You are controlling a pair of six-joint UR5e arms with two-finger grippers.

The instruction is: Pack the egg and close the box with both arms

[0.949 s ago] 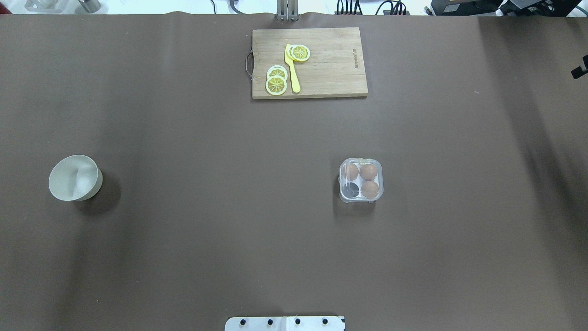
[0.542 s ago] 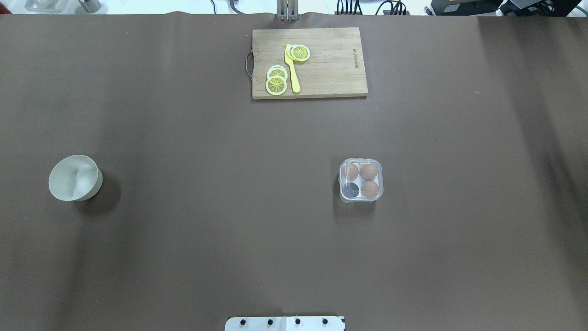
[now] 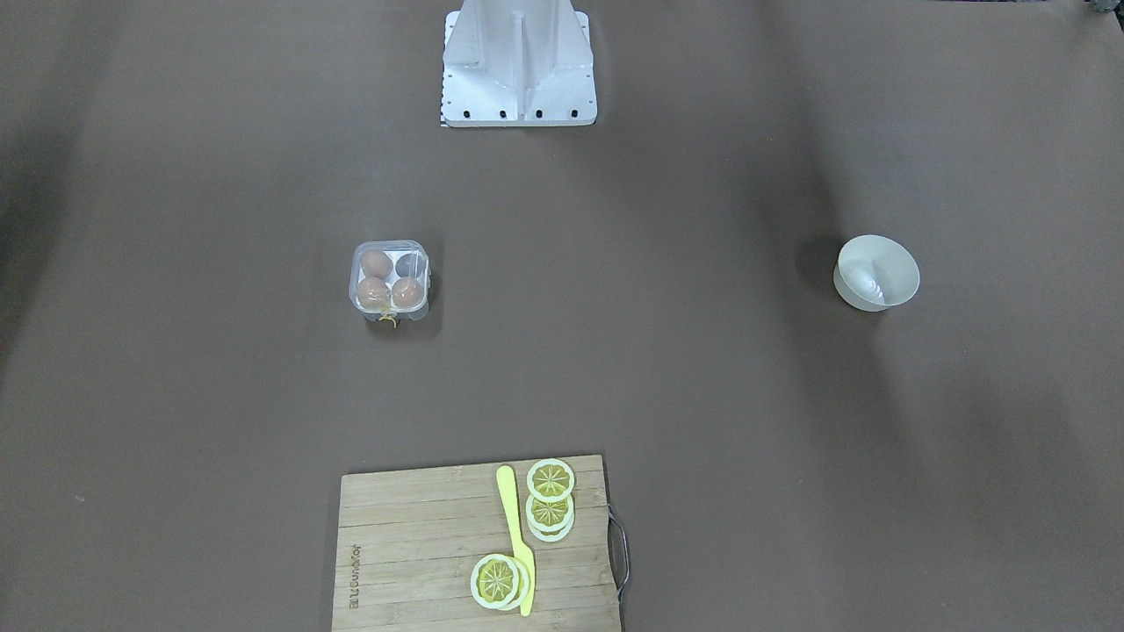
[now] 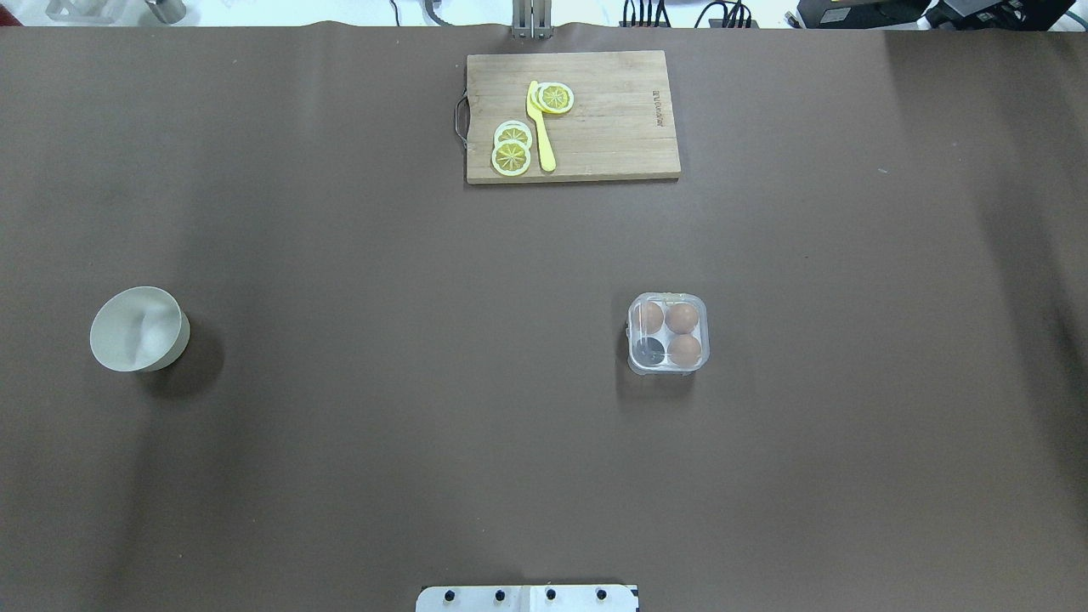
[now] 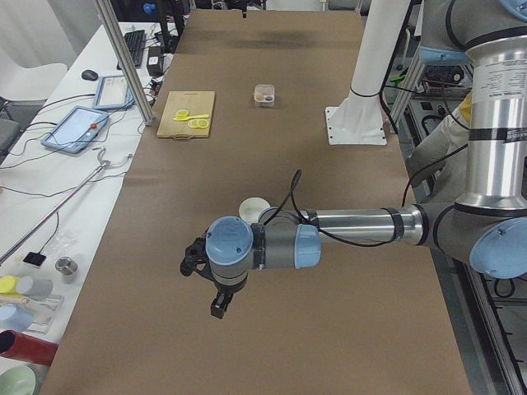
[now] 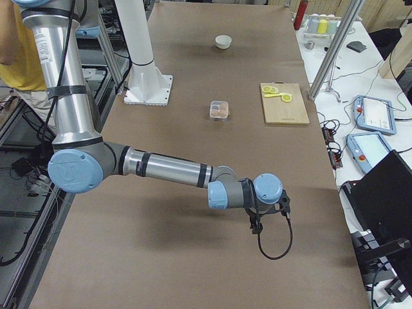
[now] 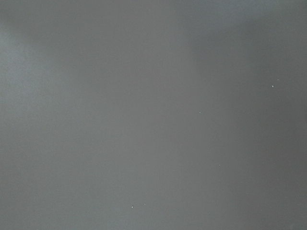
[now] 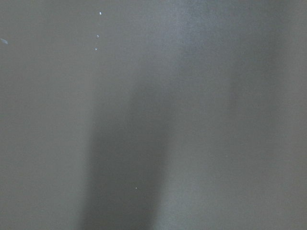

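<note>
Brown paper covers the bench (image 4: pixel 340 425). The box (image 4: pixel 669 371) sits right of centre in the overhead view. It has three eggs (image 4: pixel 682 318) in its cups, the lower-left cup shows dark, and its clear lid looks to be down. In the left side view the left hand (image 5: pixel 219 303) hangs over the bench at lower left of frame, well apart from the box. The right hand (image 6: pixel 255 224) hangs at lower right in the right side view. Both hands are holding nothing, though whether either is open I cannot tell. A pale bowl (image 4: pixel 136 327) stands at far left. A wooden board (image 4: pixel 612 127) with lemon slices (image 4: pixel 511 156) lies at top centre.
</note>
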